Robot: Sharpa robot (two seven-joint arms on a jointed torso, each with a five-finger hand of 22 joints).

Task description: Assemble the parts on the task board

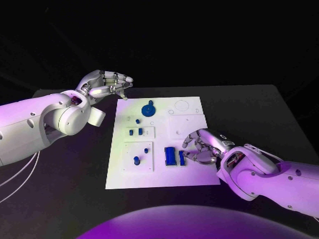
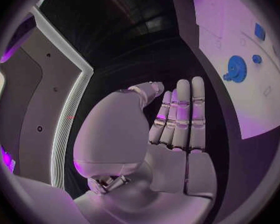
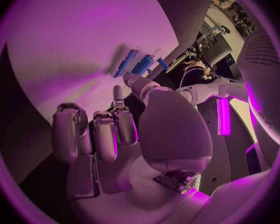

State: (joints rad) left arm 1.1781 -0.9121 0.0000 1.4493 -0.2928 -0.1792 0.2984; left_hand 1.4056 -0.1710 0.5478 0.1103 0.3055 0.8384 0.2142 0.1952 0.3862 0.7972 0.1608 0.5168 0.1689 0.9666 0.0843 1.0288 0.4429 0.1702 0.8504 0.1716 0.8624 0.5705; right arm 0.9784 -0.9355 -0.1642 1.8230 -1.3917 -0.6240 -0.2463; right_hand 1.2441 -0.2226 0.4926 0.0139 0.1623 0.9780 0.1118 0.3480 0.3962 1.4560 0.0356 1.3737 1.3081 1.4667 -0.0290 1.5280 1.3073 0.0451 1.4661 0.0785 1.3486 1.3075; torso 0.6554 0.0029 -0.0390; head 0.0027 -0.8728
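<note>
The task board [image 1: 163,144] lay flat in the middle of the black tabletop [image 1: 274,114], a white plate with shallow recesses and outlined circles. A round blue part [image 1: 149,108] with a small knob sat near its far end, and the same part showed in the left wrist view [image 2: 235,67] with a smaller blue piece [image 2: 257,59] just beside it. Two small blue parts [image 1: 135,132] stood in a framed recess further toward the robot, and two more small ones [image 1: 136,160] stood in the recess nearest the robot on the board's left side. Two blue rectangular parts [image 1: 174,157] lay side by side on the board near its near edge.

The left hand [image 1: 105,84] hovered above the tabletop off the board's far left corner, holding nothing; in the left wrist view [image 2: 177,119] its fingers were straight and pressed together, with the thumb set a little apart. The right hand [image 1: 205,147] hung over the board's right side, just beside the rectangular parts, with its fingers curled downward. In the right wrist view that hand [image 3: 115,129] showed bent fingers with nothing between them, and the rectangular parts [image 3: 135,63] lay just beyond the fingertips [image 3: 117,92], apart from them.
</note>
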